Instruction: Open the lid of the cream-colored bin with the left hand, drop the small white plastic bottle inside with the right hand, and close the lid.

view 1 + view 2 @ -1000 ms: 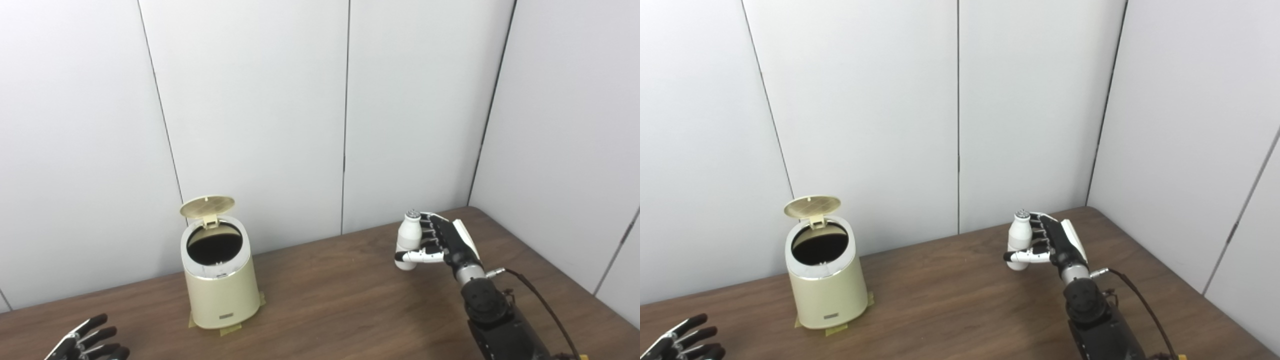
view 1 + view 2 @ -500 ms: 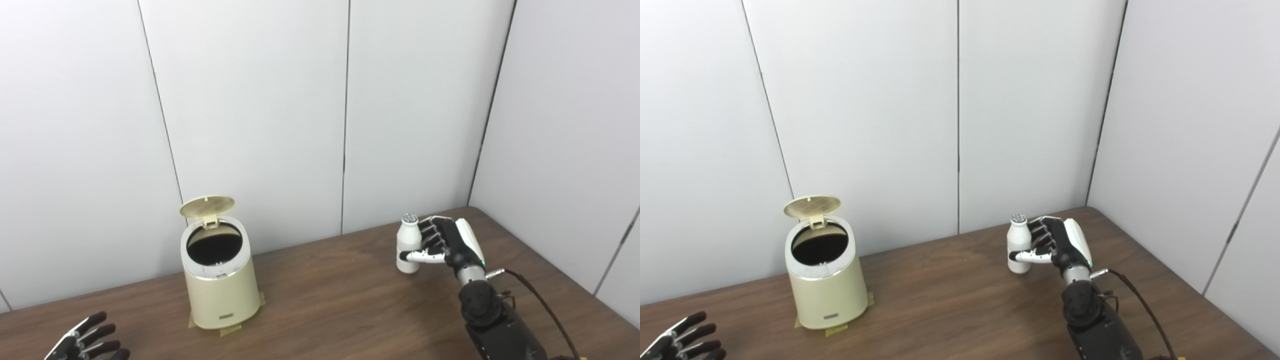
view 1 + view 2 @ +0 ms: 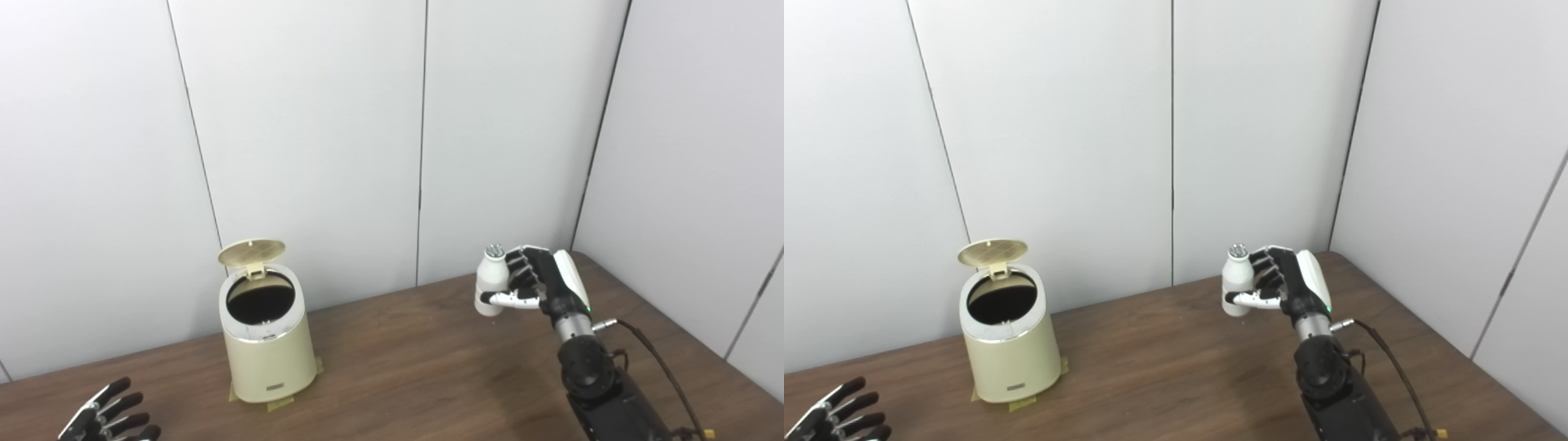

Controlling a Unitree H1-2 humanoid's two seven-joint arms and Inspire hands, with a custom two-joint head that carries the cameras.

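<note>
Even, bright overhead light fills both views, sharp throughout, with soft faint shadows on the worktop (image 3: pixel 404 367) and no glare.

Cream-colored bin (image 3: pixel 266 349) stands upright, lid (image 3: pixel 252 252) flipped open; the small white bottle (image 3: pixel 490 280), upright, is well right of it.

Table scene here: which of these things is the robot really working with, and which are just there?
Part of the job:
cream bin, its lid flipped up
small white bottle, held by the right hand
left hand, open, low near the table edge

Just there:
tape under the bin
cable on the right arm
wooden table
</note>
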